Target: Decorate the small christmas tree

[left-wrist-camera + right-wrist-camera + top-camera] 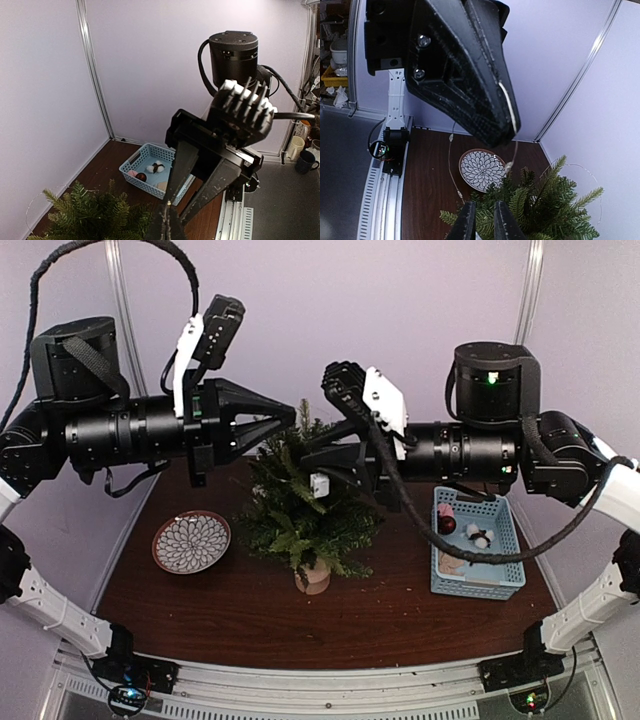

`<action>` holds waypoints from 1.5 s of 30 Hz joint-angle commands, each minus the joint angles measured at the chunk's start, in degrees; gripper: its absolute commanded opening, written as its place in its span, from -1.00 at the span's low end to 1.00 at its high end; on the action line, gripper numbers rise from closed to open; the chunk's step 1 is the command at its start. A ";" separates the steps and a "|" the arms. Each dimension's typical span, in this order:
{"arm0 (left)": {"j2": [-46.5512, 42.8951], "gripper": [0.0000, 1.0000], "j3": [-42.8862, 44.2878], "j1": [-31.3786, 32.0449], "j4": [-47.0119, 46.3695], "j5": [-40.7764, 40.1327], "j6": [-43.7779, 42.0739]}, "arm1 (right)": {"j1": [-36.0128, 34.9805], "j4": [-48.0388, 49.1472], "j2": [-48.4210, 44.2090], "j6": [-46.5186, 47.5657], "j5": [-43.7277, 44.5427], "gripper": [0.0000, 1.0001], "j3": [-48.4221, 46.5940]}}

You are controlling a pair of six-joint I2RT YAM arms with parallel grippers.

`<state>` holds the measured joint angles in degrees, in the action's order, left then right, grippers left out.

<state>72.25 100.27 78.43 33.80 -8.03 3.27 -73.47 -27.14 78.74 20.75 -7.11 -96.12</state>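
Observation:
The small christmas tree (300,510) stands mid-table on its pale wooden stump (313,580); its green branches also fill the bottom of the left wrist view (95,215) and the right wrist view (545,210). A thin wire light string (450,165) with tiny bulbs hangs from my left gripper (290,420), which is shut on it above the treetop (169,207). Facing it, my right gripper (295,455) reaches for the wire above the branches. Its fingers (484,220) stand a narrow gap apart, and one strand of the wire runs down to the tip of one of them.
A light blue basket (505,540) at the right holds a dark red ball (446,524), a white cotton ornament (478,535) and a pinkish piece. A flower-patterned plate (191,541) lies left of the tree. Purple walls close in the table.

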 commanded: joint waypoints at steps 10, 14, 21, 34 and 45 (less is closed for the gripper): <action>0.82 -1.00 -0.70 0.14 -2.85 6.28 -0.70 | 0.70 1.46 -2.51 -0.65 2.27 -1.00 0.13; 4.59 -1.00 2.29 0.08 -0.88 11.60 -1.06 | 0.68 0.43 -5.91 -0.20 5.71 -1.00 1.66; 11.04 -1.00 8.30 0.07 -0.67 15.24 -3.50 | 0.70 -1.79 -11.49 0.53 9.62 -1.00 3.74; 21.30 -1.00 20.73 0.13 -4.22 16.83 -5.77 | 0.66 -0.47 -17.21 1.72 14.54 -1.00 6.29; 16.86 -1.00 8.56 2.11 -5.63 12.45 -1.12 | 0.63 -3.16 -20.33 0.67 13.41 -1.00 9.27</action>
<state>91.24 111.53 80.03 31.38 6.31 -0.30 -73.12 -29.23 59.29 22.26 5.82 -87.74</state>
